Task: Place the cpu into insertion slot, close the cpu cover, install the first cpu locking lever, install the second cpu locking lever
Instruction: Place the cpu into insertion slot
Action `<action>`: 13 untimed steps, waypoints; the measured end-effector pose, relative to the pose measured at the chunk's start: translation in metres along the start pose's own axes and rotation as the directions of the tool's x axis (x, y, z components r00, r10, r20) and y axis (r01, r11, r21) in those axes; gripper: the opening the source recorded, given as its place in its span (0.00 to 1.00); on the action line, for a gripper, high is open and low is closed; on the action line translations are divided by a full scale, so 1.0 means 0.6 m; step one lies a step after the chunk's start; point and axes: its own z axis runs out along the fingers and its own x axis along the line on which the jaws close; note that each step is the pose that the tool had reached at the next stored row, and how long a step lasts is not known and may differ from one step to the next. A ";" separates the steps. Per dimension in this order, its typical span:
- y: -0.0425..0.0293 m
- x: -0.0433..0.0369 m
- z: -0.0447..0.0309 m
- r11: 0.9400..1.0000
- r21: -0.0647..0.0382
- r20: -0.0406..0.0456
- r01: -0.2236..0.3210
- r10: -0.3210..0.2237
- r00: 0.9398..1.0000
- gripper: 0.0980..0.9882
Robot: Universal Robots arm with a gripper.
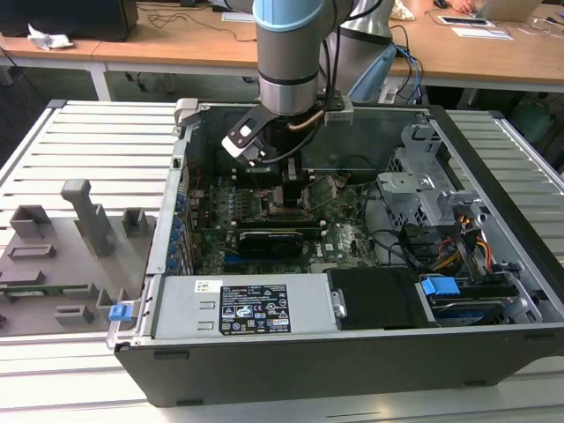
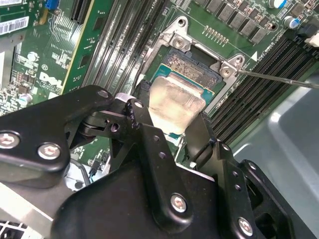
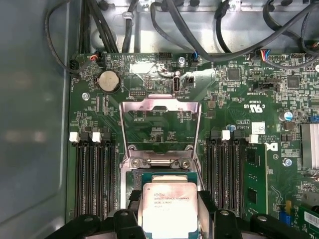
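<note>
In the exterior view my gripper (image 1: pixel 291 189) reaches down into the open computer case over the green motherboard (image 1: pixel 339 233). In both wrist views the cpu (image 2: pixel 175 102) (image 3: pixel 169 211), a flat square chip with a silvery top, sits between my black fingers (image 2: pixel 142 94). The gripper (image 2: pixel 172 114) is shut on it. It hangs tilted just over the insertion slot (image 2: pixel 193 64), whose dark pin field shows past the chip's far edge. The cpu cover (image 3: pixel 160 101), a thin metal frame with a square window, stands swung open beyond the slot.
A thin locking lever (image 2: pixel 279 79) sticks out from the slot's corner. Long black memory slots (image 3: pixel 92 174) flank the socket on both sides. A black expansion card (image 1: pixel 269 240), a grey power supply (image 1: pixel 238 308), drive bays (image 1: pixel 432 189) and cables (image 3: pixel 209 30) crowd the case.
</note>
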 end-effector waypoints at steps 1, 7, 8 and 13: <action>-0.002 0.000 0.001 1.000 0.000 0.000 0.000 0.000 1.000 0.48; -0.007 0.002 0.009 1.000 0.000 0.004 0.000 0.000 1.000 0.48; -0.007 0.003 0.010 1.000 0.000 0.004 0.000 0.000 1.000 0.48; -0.009 0.007 0.019 1.000 0.000 0.004 -0.001 0.001 1.000 0.48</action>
